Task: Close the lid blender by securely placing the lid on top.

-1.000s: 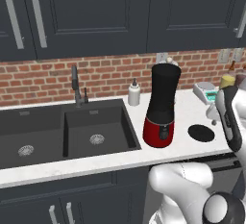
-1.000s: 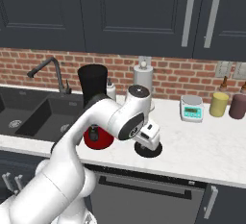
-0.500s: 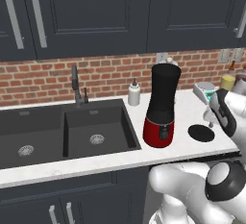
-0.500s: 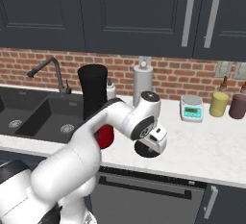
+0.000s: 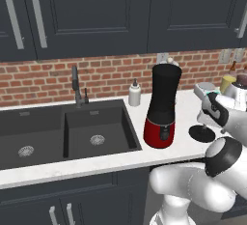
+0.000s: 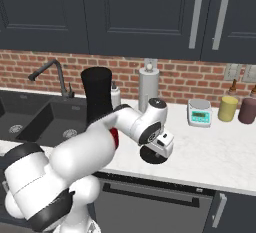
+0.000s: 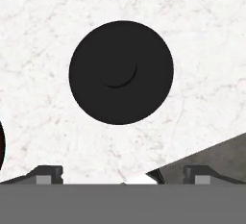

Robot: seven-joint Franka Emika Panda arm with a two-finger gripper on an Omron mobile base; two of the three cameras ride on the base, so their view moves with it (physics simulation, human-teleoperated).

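The blender (image 5: 163, 104) stands on the white counter with its black jar open at the top; its jar (image 6: 97, 93) and a bit of red base (image 6: 115, 138) show beside my arm. The lid (image 7: 121, 72), a flat black disc with a central knob, lies on the counter to the blender's right (image 5: 199, 133), partly under my hand (image 6: 150, 157). My gripper (image 7: 122, 174) hangs beside the lid, not yet centred over it, open, with the fingertips (image 7: 48, 172) wide apart and nothing between them. The hand (image 5: 211, 110) is a short way above the disc.
A double sink (image 5: 67, 132) with a faucet (image 5: 75, 86) lies left of the blender. A white bottle (image 5: 134, 93), paper towel roll (image 6: 148, 88), kitchen scale (image 6: 199, 113) and two jars (image 6: 227, 108) stand by the brick wall. The counter's front edge (image 7: 202, 151) is near the lid.
The hand has shifted slightly left and is still off to one side of the lid, and the arm has swung round. Lid and blender have not moved.
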